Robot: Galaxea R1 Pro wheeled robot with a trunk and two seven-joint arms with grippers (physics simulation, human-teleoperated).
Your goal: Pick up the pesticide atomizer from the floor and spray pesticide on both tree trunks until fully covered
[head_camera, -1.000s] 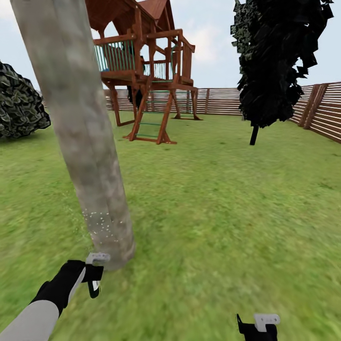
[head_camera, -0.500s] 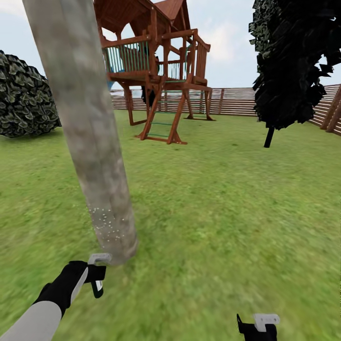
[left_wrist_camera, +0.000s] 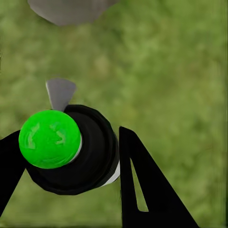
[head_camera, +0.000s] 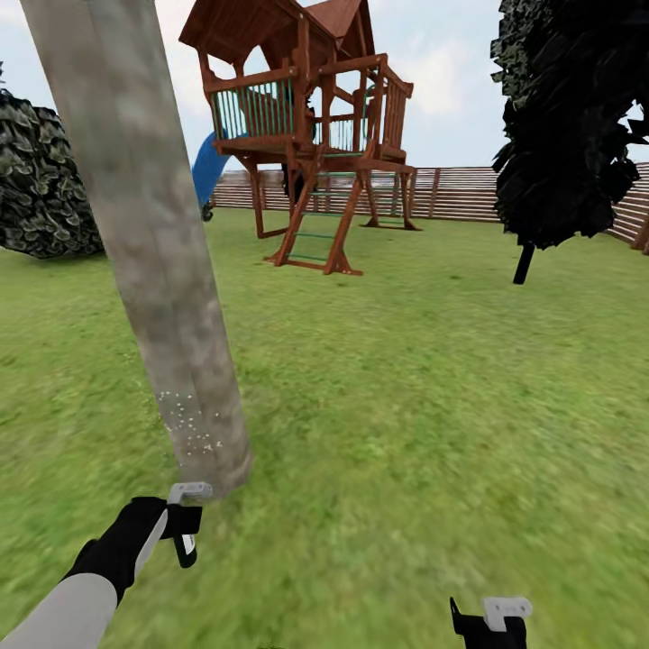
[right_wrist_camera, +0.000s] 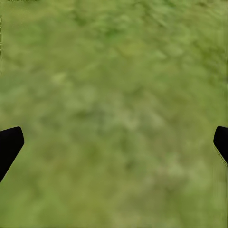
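The pesticide atomizer (left_wrist_camera: 71, 149), black with a green top, is pinched in my left gripper (left_wrist_camera: 66, 156). Near me, the thick grey-tan tree trunk (head_camera: 144, 234) has few white specks; much spraying is left. My right gripper (right_wrist_camera: 114, 142) is spread wide, holding nothing.

A wooden play tower (head_camera: 315, 135) with a ladder and a blue slide (head_camera: 208, 169) stands on the lawn (head_camera: 433, 379) (blurry green grass), near the slatted brown fence (head_camera: 460, 192). A black cone-shaped tree (head_camera: 563, 126) and a dark bush (head_camera: 41, 185) flank it under pale, cloudy sky (head_camera: 442, 81).
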